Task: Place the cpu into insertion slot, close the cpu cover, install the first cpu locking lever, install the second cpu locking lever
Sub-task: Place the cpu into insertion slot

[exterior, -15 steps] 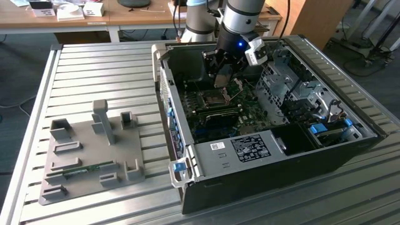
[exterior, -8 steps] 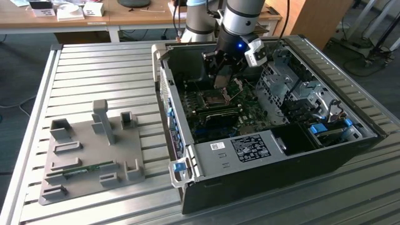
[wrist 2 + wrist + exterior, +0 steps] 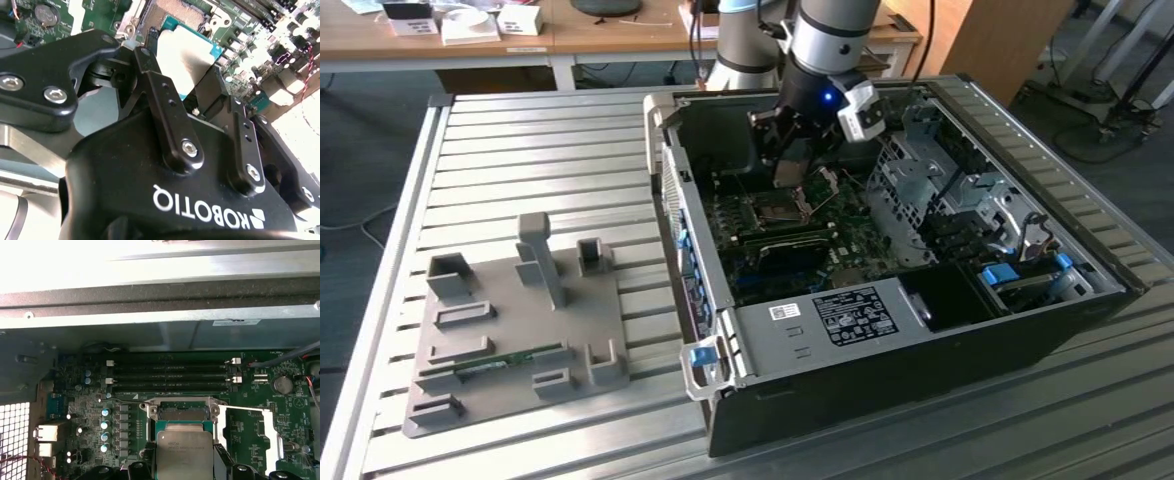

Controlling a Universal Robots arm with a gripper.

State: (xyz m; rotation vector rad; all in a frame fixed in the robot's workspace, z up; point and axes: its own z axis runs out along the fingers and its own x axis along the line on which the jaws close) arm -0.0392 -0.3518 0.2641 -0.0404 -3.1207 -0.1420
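The arm (image 3: pixel 834 40) reaches down into the open computer case (image 3: pixel 1067 330), which lies on the slatted metal table (image 3: pixel 520 150). Its jaws are closed on 2 opposite edges of the cpu (image 3: pixel 187 57), one black finger (image 3: pixel 165 110) on each side, silver top facing the wrist. The cpu (image 3: pixel 184 455) hangs over the near edge of the insertion slot (image 3: pixel 184 414), not seated. The cpu cover (image 3: pixel 270 437) is swung open beside the slot.

Lettering is etched on the cpu's top, too faint to make out. White lettering runs across the gripper body (image 3: pixel 207 212). A large white printed label (image 3: pixel 858 318) and a smaller one (image 3: pixel 783 311) sit on the case's inner metal cover. Beyond the slot lie long black memory slots (image 3: pixel 170 376) and a coin battery (image 3: pixel 281 385). A grey fixture plate (image 3: pixel 520 330) rests on the table at the exterior view's left.
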